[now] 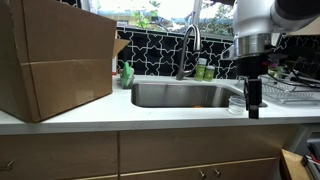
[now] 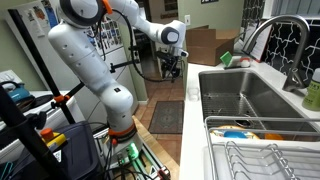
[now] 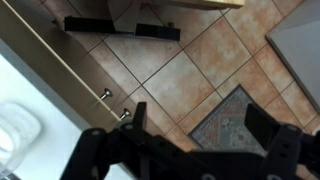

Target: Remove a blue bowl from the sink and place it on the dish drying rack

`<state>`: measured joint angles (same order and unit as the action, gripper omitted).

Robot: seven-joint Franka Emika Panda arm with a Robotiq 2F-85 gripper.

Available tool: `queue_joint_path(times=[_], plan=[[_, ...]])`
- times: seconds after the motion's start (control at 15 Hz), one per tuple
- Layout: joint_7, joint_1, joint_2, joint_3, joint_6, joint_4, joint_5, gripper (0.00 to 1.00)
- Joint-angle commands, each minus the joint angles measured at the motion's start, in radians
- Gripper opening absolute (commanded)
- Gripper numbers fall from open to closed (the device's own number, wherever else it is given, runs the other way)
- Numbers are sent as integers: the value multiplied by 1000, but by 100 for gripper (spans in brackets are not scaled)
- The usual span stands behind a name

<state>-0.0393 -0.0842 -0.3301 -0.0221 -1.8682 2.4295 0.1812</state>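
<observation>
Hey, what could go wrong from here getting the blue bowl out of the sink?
The open claw hangs beyond the counter's front edge, close to the small clear cup; swinging toward the sink might knock it over. The blue bowl lies low at the end beside the dish drying rack, so lifting it could snag the wires.

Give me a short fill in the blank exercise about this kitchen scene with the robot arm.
1. The hand is open and holds ____.
2. The big box on the white countertop is made of ____.
3. In the wrist view, the floor beneath the hand is covered in ____.
Missing words: nothing; cardboard; tiles.
</observation>
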Motion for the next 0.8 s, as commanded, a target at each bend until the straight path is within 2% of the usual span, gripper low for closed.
queue_joint_path(times=[0.0,0.2,0.4,0.47,0.73], plan=[[4,95,-60,63,-87,11,-41,100],[21,173,-55,126,-182,2,-51,100],[50,223,-47,171,-282,20,-18,100],[12,200,-42,160,-226,-9,-28,100],[30,222,-40,175,-260,1,-28,100]])
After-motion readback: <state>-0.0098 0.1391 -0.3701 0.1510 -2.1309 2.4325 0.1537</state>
